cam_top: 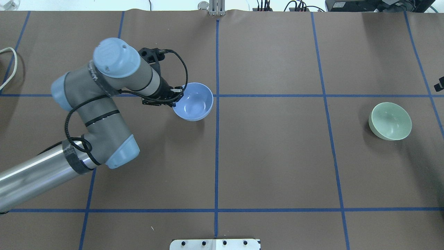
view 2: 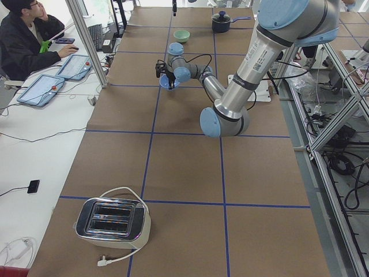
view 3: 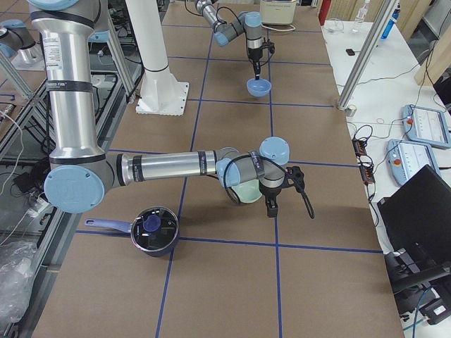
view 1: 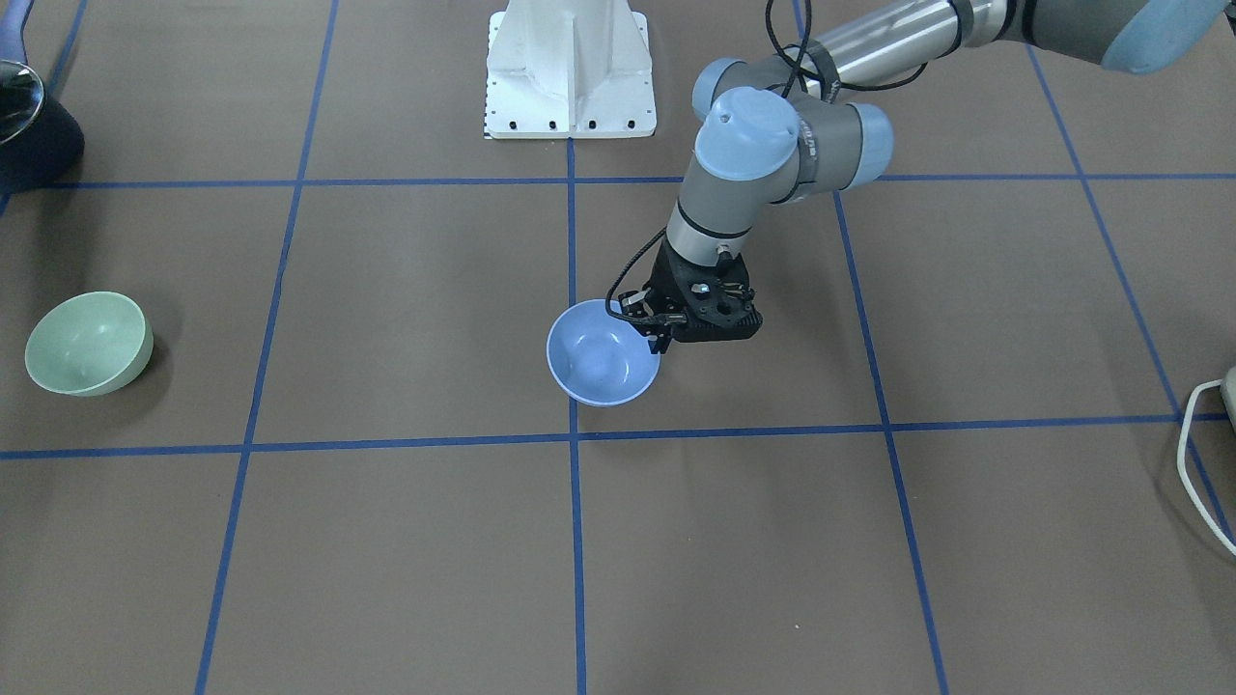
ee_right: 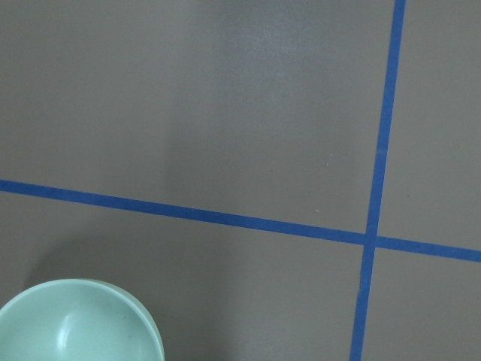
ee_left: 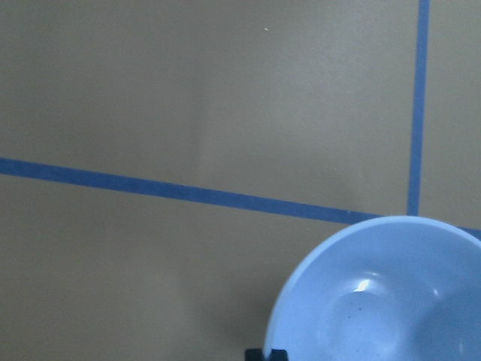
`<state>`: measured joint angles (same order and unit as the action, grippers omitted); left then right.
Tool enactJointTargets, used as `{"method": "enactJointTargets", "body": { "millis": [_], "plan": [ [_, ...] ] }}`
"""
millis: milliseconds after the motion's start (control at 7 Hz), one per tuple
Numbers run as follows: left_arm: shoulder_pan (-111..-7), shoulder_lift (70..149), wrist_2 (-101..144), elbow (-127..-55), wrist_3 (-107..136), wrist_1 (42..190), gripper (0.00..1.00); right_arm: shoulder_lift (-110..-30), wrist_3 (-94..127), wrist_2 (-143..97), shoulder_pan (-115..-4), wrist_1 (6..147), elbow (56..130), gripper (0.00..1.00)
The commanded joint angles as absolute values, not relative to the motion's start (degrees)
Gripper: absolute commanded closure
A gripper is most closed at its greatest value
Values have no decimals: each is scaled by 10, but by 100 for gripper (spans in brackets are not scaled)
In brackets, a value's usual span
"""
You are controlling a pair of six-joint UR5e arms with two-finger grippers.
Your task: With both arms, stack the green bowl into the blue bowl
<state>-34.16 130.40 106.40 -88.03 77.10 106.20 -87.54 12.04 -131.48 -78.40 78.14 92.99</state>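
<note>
The blue bowl (cam_top: 193, 101) sits near the table's middle, by a crossing of blue tape lines; it also shows in the front view (view 1: 603, 352) and the left wrist view (ee_left: 391, 293). My left gripper (cam_top: 175, 99) is at the bowl's near-left rim, shut on it (view 1: 662, 338). I cannot tell whether the bowl rests on the table. The green bowl (cam_top: 391, 121) stands upright far to the right, also in the front view (view 1: 89, 343) and the right wrist view (ee_right: 75, 323). My right gripper (view 3: 271, 204) hangs beside it, apart; I cannot tell whether it is open or shut.
The white pedestal (view 1: 570, 68) stands at the robot's side of the table. A dark pot (view 3: 155, 229) sits near the green bowl. A toaster (view 2: 112, 219) and its white cable (view 1: 1197, 454) lie at the left end. An operator (view 2: 29, 34) sits beyond the far edge.
</note>
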Motion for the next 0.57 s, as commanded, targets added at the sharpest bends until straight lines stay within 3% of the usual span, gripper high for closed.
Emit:
{"method": "enactJointTargets", "body": {
  "millis": [0,143,429],
  "plan": [
    [-319,1317,1023,-873,773,1060,100,-875,120,-1315,-784,781,930,0],
    [-313,1316,1011,-873,769,1059,100,-875,120,-1315,-784,781,930,0],
    [-309,1313,1009,-873,757,1059,79,-875,120,-1315,-785,781,929,0]
  ]
}}
